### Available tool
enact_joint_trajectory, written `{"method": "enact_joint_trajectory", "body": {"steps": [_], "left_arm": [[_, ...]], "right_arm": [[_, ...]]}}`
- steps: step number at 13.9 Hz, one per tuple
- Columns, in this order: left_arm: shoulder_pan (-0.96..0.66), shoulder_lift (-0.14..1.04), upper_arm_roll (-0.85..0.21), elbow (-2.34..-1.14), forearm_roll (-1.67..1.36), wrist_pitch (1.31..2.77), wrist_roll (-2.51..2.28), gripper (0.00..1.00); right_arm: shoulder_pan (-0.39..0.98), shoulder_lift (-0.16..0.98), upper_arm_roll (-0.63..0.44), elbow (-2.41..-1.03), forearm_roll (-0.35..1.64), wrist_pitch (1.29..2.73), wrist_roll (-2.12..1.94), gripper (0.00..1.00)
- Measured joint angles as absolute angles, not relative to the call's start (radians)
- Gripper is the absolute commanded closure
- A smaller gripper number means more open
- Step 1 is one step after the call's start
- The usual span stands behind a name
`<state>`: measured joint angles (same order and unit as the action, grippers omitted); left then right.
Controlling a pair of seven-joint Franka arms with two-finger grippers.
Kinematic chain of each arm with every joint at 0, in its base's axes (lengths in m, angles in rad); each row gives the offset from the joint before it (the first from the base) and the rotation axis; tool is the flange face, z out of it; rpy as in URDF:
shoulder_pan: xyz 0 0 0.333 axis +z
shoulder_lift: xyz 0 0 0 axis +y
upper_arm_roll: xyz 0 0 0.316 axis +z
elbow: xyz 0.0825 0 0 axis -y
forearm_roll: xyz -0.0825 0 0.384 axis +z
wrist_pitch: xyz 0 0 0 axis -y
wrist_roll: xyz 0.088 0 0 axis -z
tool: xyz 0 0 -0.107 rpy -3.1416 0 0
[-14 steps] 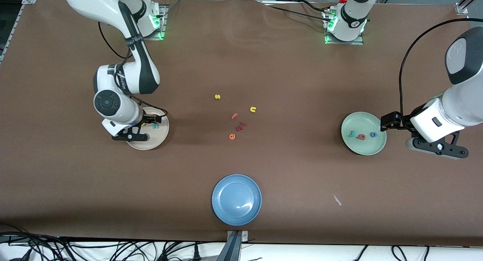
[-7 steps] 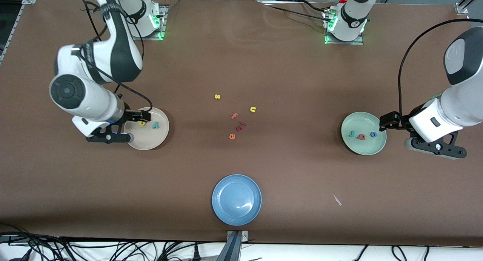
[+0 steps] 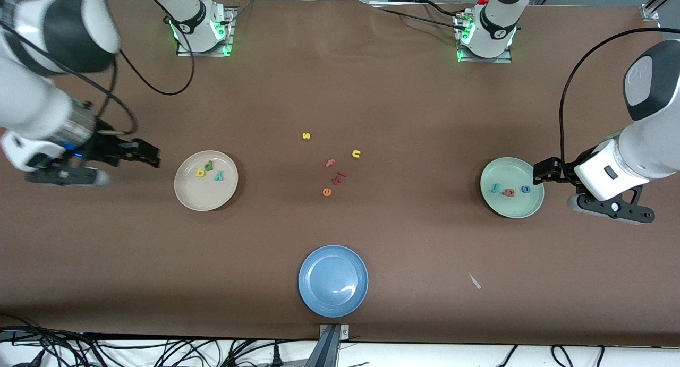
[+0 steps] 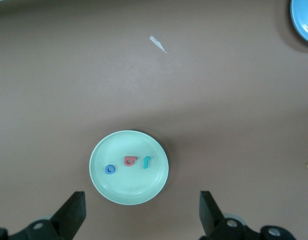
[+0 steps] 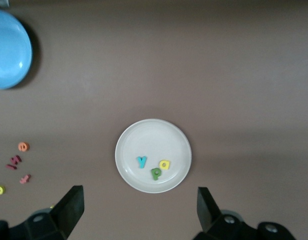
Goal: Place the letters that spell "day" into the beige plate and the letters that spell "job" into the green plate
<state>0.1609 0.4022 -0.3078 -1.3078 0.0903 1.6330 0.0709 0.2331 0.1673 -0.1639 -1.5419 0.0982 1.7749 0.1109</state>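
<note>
The beige plate [image 3: 206, 197] holds the green d [image 3: 209, 165], yellow a [image 3: 200, 172] and teal y [image 3: 218, 176]. My right gripper [image 3: 154, 155] hangs open and empty over bare table beside that plate, toward the right arm's end. The right wrist view shows the beige plate [image 5: 154, 137] and its letters between the spread fingers of the right gripper [image 5: 138, 197]. The green plate [image 3: 512, 207] holds the teal j [image 3: 495, 188], red b [image 3: 508, 192] and blue o [image 3: 526, 188]. At its rim, my left gripper [image 3: 542, 171] is open and empty. The left wrist view shows the green plate [image 4: 128, 187] and my left gripper [image 4: 141, 200].
A blue plate [image 3: 333, 281] stands near the front edge. Loose letters lie mid-table: yellow s [image 3: 306, 136], yellow u [image 3: 356, 154], pink f [image 3: 330, 163], orange e [image 3: 326, 191] and dark red pieces [image 3: 339, 177]. A paper scrap [image 3: 474, 281] lies nearer the camera than the green plate.
My right arm has lifted off the beige plate and swung toward its own end of the table, uncovering the three letters. The left arm has hardly moved.
</note>
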Motion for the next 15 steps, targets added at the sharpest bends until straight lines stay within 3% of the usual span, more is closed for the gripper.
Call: {"method": "enact_joint_trajectory", "body": {"steps": [5,15], "left_arm": [[0.162,0.402,-0.305,-1.308,0.108,1.635,0.071,0.00],[0.167,0.402,-0.305,-1.305,0.127,1.645,0.071,0.00]], "right_arm": [[0.090,0.026,-0.040,-1.616,0.084,1.664,0.105,0.00],[0.076,0.003,0.026,-1.681,0.002,1.702,0.082,0.00]]}}
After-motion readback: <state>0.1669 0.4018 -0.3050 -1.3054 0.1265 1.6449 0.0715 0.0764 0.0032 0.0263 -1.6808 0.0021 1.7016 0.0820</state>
